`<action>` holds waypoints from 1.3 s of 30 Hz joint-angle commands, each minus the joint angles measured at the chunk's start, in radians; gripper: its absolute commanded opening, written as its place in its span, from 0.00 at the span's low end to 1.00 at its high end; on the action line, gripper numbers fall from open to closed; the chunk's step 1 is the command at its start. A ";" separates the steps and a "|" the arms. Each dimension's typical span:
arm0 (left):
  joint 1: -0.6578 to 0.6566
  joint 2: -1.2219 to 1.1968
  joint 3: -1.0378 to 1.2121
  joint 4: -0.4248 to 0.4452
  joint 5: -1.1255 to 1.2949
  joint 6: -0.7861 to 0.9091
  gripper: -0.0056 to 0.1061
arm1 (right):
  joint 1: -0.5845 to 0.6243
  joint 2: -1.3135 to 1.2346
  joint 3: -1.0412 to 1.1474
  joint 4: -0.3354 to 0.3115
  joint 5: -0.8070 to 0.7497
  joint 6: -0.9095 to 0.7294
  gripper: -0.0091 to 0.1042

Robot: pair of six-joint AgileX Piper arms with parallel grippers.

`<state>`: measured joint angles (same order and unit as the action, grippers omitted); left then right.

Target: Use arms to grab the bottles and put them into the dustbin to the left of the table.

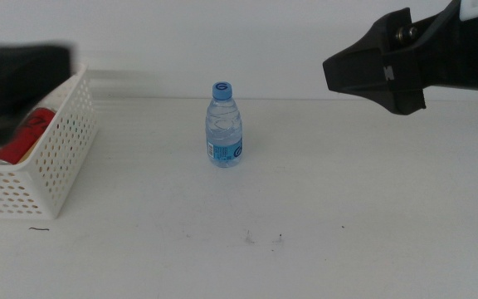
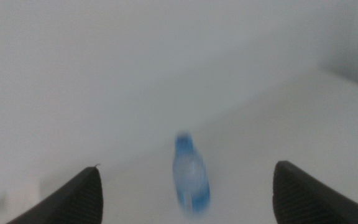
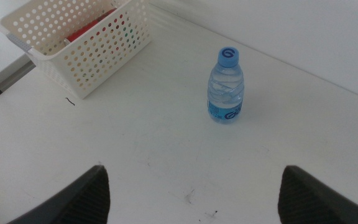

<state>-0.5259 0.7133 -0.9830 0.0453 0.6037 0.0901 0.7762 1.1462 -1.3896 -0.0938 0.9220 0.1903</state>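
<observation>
The clear plastic water bottle with the blue cap and blue label [image 1: 223, 124] stands upright near the middle of the plain white worktop [image 1: 347, 208], nothing touching it. In the left wrist view the bottle [image 2: 190, 174] is a blurred blue shape; the right wrist view shows it sharp [image 3: 226, 86], cap on top, wavy ribs in its clear wall.

Well to the left of the bottle sits the white rectangular plastic basket with perforated sides [image 1: 60, 158], at the worktop's left edge. Red shows inside it, a red can [image 1: 25, 134] lying against the wall; the right wrist view catches that red through the holes [image 3: 89, 30]. Whether anything else lies in there, I cannot tell.

The left tool [image 1: 11, 83] is a dark, blurred mass over the basket, apart from the bottle; its own view shows both jaw tips spread wide with nothing between them. The right tool [image 1: 384, 75] hangs above the worktop, up and to the right of the bottle, well apart from it, and its jaws also stand wide apart and empty.

A few small dark specks [image 1: 248, 238] mark the worktop in front of the bottle.
</observation>
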 commanded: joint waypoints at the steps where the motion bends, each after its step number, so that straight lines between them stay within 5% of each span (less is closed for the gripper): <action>1: -0.003 0.056 0.070 -0.045 -0.217 0.084 0.89 | 0.004 -0.004 -0.009 -0.005 -0.007 -0.008 0.89; 7: -0.043 0.233 0.421 -0.166 -0.855 0.112 0.89 | 0.004 -0.004 -0.009 -0.005 -0.007 -0.008 0.89; 12: -0.043 0.412 0.564 -0.171 -1.135 0.036 0.89 | 0.004 -0.004 -0.009 -0.005 -0.007 -0.008 0.89; 25: -0.028 0.824 0.566 -0.134 -1.522 -0.011 0.89 | 0.004 -0.004 -0.009 -0.005 -0.007 -0.008 0.89; 30: 0.032 1.056 0.487 -0.055 -1.697 -0.125 0.89 | 0.004 -0.004 -0.009 -0.005 -0.007 -0.008 0.89; 39: 0.099 1.281 0.236 0.096 -1.636 -0.178 0.89 | 0.004 -0.004 -0.009 -0.005 -0.007 -0.008 0.89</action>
<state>-0.4337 1.9688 -0.7141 0.1172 -1.0413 -0.0725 0.7762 1.1462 -1.3896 -0.0938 0.9220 0.1903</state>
